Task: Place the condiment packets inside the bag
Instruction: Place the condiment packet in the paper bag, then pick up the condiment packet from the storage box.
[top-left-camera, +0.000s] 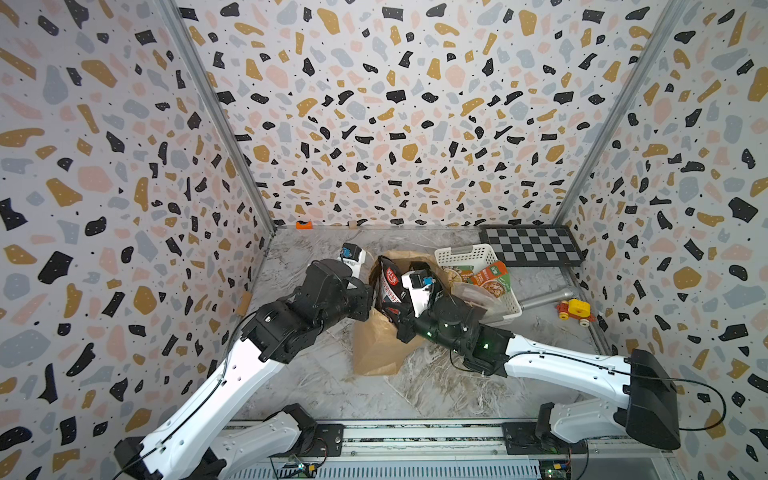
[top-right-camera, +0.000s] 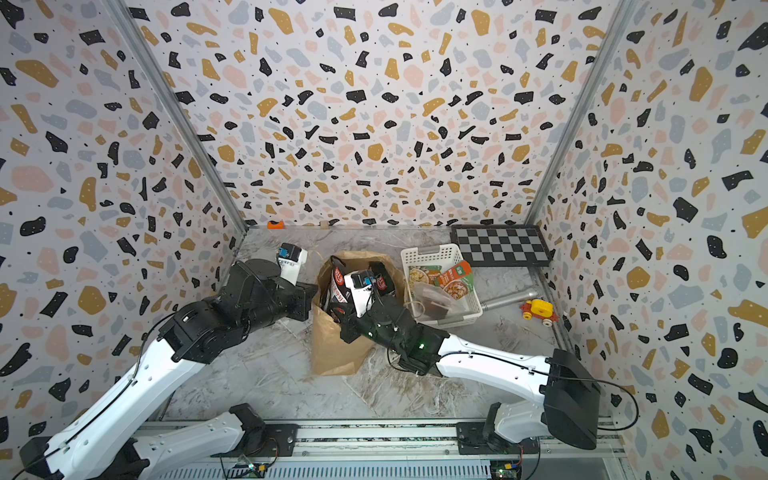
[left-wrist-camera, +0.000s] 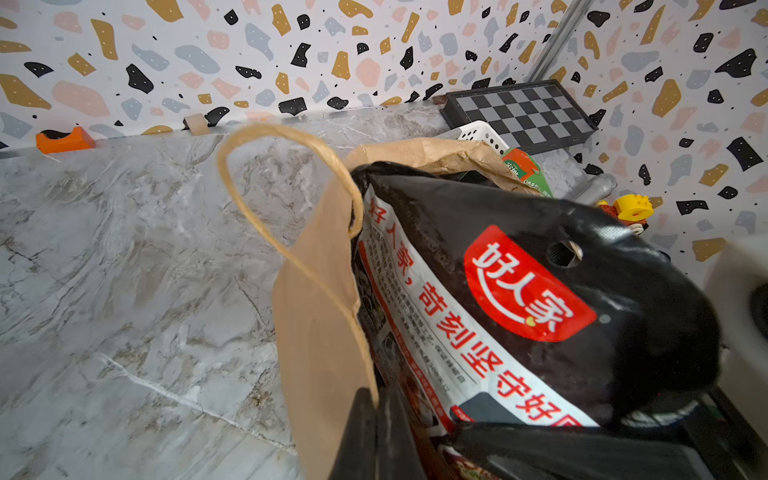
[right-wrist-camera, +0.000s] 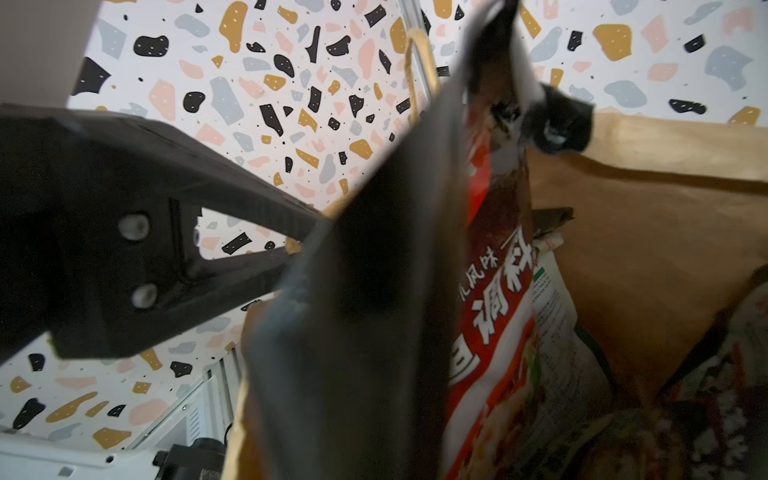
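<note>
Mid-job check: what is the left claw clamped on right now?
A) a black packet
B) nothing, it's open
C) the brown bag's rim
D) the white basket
C: the left wrist view shows the left claw shut on the brown bag at its paper rim, below its twine handle.

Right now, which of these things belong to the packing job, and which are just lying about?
Belongs to the job: brown paper bag; black packet in its mouth; green-orange packets and clear pouch, in the white basket.
Just lying about: checkerboard; toy car; metal cylinder; orange block.
</note>
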